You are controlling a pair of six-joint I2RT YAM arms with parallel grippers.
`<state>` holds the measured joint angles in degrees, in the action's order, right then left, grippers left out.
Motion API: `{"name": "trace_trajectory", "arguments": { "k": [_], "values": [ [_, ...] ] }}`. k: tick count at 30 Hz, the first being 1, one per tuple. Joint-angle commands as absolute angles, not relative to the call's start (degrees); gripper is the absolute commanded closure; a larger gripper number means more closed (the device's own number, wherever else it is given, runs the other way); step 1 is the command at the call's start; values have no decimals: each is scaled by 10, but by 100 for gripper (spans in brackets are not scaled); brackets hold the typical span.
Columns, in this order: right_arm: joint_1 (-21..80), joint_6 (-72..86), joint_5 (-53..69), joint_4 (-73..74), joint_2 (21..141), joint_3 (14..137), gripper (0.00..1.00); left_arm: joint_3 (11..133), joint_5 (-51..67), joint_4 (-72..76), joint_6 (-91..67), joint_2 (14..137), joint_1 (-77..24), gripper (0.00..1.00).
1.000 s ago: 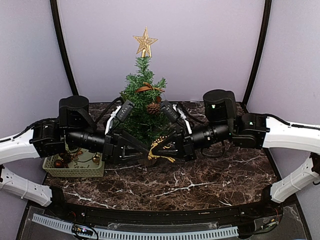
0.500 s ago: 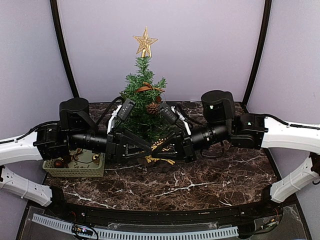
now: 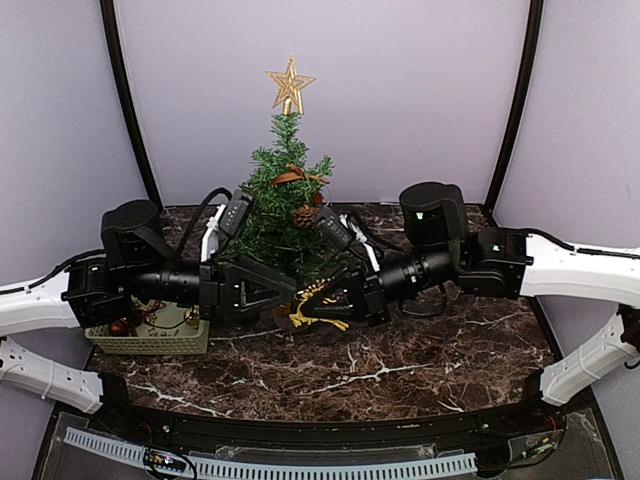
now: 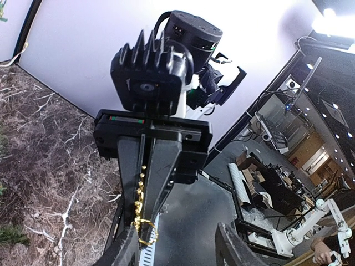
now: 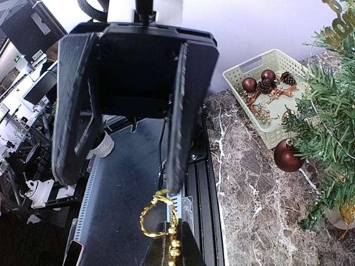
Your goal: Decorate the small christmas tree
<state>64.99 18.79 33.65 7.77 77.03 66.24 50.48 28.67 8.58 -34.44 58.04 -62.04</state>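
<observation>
Marble table (image 3: 450, 345), tree (image 3: 282, 195), gold ornament (image 3: 316, 303)

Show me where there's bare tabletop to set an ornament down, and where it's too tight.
Free: the marble strip of the table between the arms and the near edge, and its right end. Crowded: in front of the small christmas tree, where the left gripper and right gripper meet at the gold ornament; the basket fills the left end.
</observation>
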Motion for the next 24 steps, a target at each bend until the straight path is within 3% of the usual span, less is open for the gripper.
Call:
{"name": "trace_trajectory", "arguments": {
  "k": [1,12,24],
  "values": [
    [647,192,337,59,770,657,100,490,271,122,-353,552,-623,51],
    [647,185,365,63,763,661,100,497,232,45,-375,560,-623,52],
    [647,164,366,78,769,676,100,528,345,60,-405,629,-623,41]
  ]
}}
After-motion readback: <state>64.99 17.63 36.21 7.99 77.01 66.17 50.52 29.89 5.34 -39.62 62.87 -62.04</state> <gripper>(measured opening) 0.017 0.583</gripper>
